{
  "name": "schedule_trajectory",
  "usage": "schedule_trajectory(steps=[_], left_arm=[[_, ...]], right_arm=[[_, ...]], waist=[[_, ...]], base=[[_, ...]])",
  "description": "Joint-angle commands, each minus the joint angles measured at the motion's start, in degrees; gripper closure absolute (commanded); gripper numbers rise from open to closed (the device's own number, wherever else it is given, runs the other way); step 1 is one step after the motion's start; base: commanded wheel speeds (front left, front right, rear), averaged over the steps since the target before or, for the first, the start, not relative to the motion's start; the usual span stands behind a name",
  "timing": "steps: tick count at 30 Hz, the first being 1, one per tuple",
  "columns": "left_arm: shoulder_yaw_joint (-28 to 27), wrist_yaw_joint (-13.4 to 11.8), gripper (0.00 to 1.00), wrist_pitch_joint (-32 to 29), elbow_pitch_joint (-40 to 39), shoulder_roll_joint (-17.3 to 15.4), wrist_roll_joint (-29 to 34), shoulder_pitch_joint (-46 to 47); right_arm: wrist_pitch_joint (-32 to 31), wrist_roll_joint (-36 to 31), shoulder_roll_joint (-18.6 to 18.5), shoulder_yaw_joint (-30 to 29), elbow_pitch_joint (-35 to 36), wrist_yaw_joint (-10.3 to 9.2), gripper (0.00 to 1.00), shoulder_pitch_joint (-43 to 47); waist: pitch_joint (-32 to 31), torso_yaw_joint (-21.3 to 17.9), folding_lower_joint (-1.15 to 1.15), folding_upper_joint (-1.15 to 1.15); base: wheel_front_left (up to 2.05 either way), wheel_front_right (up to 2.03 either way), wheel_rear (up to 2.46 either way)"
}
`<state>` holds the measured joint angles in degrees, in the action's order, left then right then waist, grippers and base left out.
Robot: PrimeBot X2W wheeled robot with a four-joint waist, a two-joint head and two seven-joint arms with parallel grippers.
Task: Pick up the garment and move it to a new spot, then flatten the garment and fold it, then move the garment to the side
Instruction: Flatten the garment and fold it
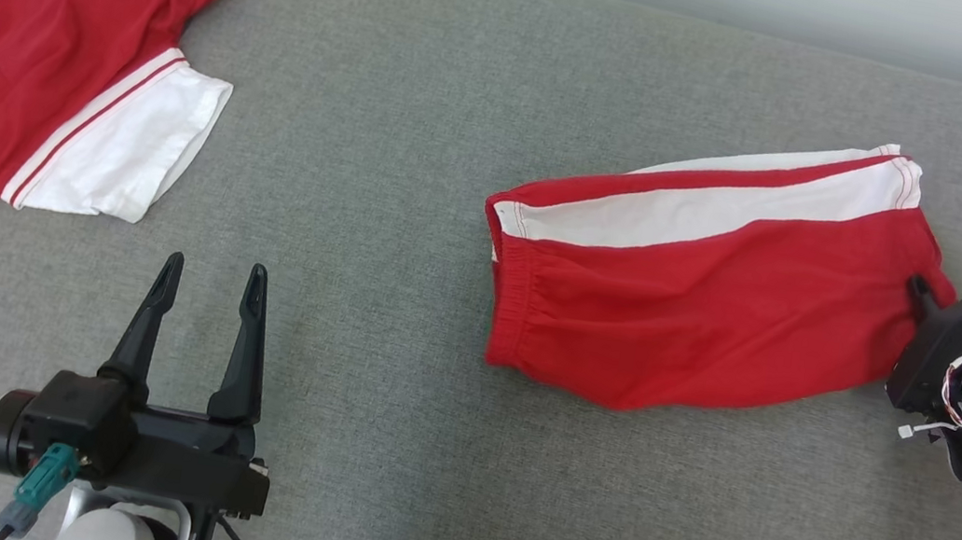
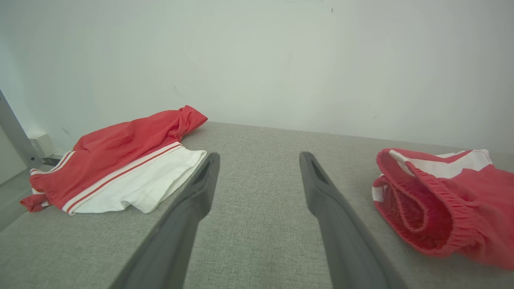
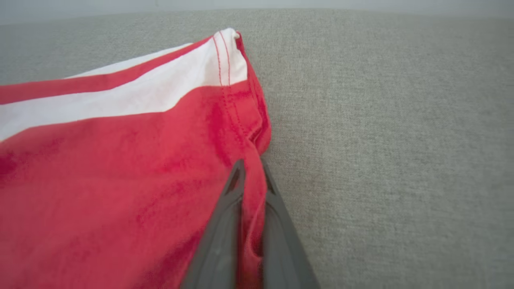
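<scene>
Two red-and-white garments lie on the grey fabric-covered table (image 1: 428, 112), well apart from each other. The task's one, a pair of red shorts (image 1: 705, 283) with a broad white side stripe, lies flat at the centre right of the head view. Its elastic waistband faces the middle of the frame and its leg hem reaches toward the right edge.

At that hem end the right gripper (image 1: 918, 292) comes in from the right edge of the frame. Its jaws are pressed together on the red cloth near the lower corner of the leg opening. In the right wrist view the two dark fingers (image 3: 225, 224) rise from the bottom centre, with a raised fold of the shorts (image 3: 120, 160) pinched between them just below the stitched hem. Bare table fills the right half of that frame.

The left gripper (image 1: 216, 266) sits at the lower left of the head view, over bare table, with its jaws spread wide and nothing between them. The shorts are well to its right, out of its reach. In the left wrist view the open waistband of the shorts (image 2: 453, 208) shows at the right edge, clear of that gripper (image 2: 259, 156).

The other garment (image 1: 67, 70), red with a white panel and thin stripes, lies rumpled at the upper left of the head view, near the table's rounded corner, with neither arm touching it.
</scene>
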<state>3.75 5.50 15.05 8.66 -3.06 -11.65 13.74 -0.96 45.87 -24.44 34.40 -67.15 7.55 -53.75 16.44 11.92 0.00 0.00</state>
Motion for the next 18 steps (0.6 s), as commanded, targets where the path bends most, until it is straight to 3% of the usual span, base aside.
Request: schedule_trajectory(steps=[1,8,18], left_arm=[[-0.3,0.0,0.0,0.2,0.2,0.2,0.5,-0.9],[-1.9,0.4,0.0,0.2,0.5,0.2,0.8,-3.5],[-3.6,0.5,0.0,0.2,-0.1,0.2,0.8,-7.7]], right_arm=[[0.8,0.5,-0.7,-0.2,0.0,-0.11,1.0,1.0],[3.7,2.4,-3.5,2.2,5.4,-0.1,1.0,6.4],[6.5,9.7,-9.8,0.6,14.5,-0.1,1.0,19.0]], waist=[[-0.6,-0.6,0.0,0.0],[-3.8,-4.0,0.0,0.0],[-7.0,-8.8,0.0,0.0]], base=[[0.0,0.0,0.0],[0.0,0.0,0.0],[0.0,0.0,0.0]])
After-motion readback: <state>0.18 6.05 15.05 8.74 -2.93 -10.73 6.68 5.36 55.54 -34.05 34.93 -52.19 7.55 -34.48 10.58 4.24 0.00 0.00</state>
